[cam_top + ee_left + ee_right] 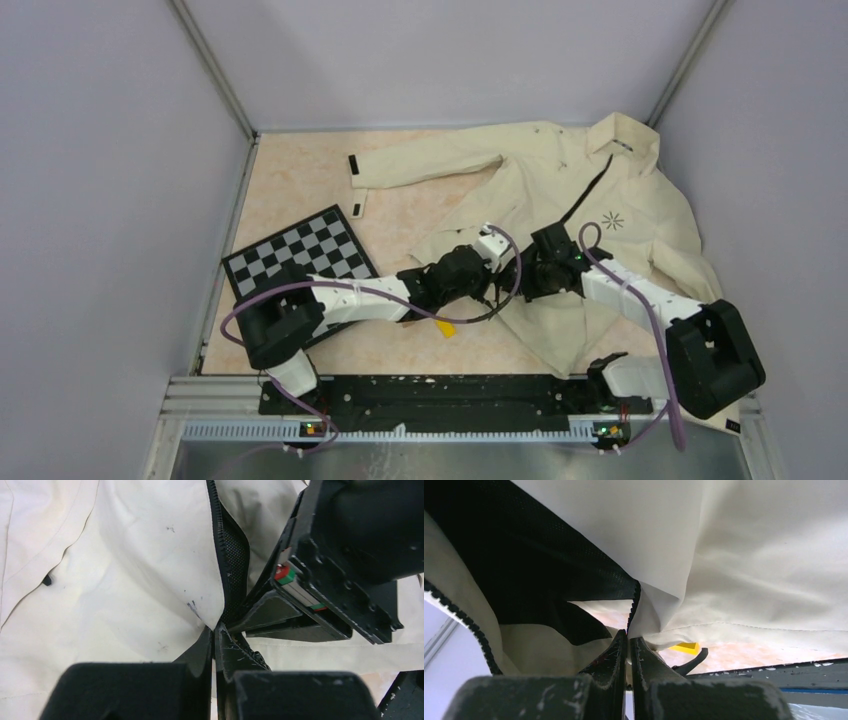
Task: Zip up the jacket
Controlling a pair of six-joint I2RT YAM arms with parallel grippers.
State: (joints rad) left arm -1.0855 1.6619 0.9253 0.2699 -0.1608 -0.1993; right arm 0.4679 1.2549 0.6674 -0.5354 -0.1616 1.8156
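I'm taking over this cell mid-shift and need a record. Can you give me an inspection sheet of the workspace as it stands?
Surface: peach marbled tabletop.
Job's things: cream jacket spread over the right half; its zipper is parted near the hem, with black mesh lining showing.
Clutter: checkerboard on the left; small yellow tag beneath the left arm.
Grippers: left gripper and right gripper are both shut on the jacket's front edge, close together.
Cables: purple cables loop along both arms.
Surroundings: grey walls on three sides, metal frame at the corners.
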